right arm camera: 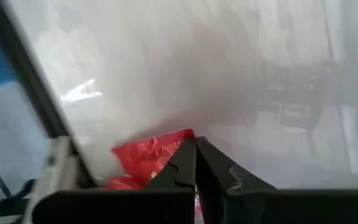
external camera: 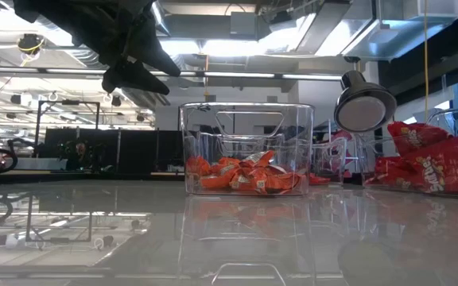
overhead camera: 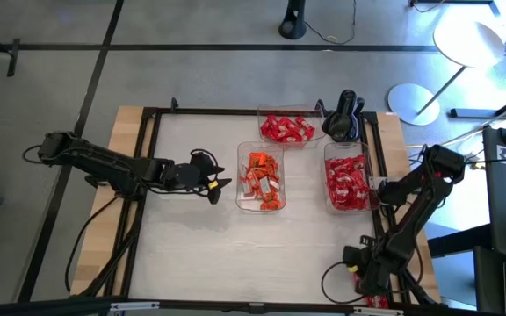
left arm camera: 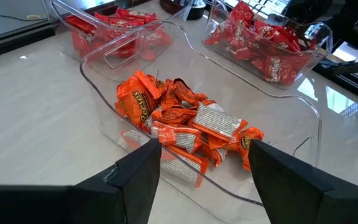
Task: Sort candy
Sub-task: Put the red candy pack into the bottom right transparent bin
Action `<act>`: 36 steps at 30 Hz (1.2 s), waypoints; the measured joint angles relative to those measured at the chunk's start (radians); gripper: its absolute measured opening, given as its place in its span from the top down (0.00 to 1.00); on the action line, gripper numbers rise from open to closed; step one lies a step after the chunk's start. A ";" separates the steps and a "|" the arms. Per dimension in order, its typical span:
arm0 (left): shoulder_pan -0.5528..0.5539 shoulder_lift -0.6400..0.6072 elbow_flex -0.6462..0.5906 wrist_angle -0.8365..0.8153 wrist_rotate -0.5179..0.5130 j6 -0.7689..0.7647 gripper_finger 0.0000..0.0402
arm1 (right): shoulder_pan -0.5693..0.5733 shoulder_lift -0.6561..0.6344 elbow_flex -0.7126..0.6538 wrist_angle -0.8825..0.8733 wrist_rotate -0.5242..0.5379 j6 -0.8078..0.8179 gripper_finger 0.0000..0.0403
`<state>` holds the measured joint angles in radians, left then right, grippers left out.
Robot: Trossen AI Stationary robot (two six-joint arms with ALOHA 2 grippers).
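Three clear trays hold the candy. The middle tray has orange candy, and the far and right trays red candy with white marks. My left gripper hangs open above the table just left of the middle tray, its fingers pointing at it. My right gripper is shut and points down by the table's right rail, nearer than the right tray. A red candy lies at its fingertips. My right gripper's shut fingertips meet the upper corner of the red candy from above. The view is blurred, and I cannot tell whether the wrapper is pinched between them or only lies beside them.
A black frame runs around the white table top. A dark object stands at the far right corner beside the far tray. The near half of the table is bare except for red candy at the right corner. A lamp stands beyond the table.
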<state>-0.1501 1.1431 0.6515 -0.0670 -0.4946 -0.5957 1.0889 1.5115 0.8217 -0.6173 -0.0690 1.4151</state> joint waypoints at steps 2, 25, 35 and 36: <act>0.000 0.000 0.000 0.000 0.000 0.000 0.42 | -0.015 -0.024 0.021 -0.019 0.030 -0.039 0.99; 0.000 0.000 0.000 0.005 0.000 0.007 0.42 | -0.384 -0.465 0.242 -0.815 0.478 -0.246 1.00; 0.000 0.000 0.000 0.005 0.000 0.011 0.42 | -0.568 -0.528 0.242 -0.949 0.578 -0.245 0.98; 0.000 0.000 0.000 0.005 0.000 0.022 0.42 | -0.582 -0.526 0.242 -0.955 0.568 -0.246 0.96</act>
<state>-0.1501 1.1431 0.6514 -0.0624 -0.4950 -0.5738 0.5064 0.9855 1.0637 -1.5725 0.4994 1.1687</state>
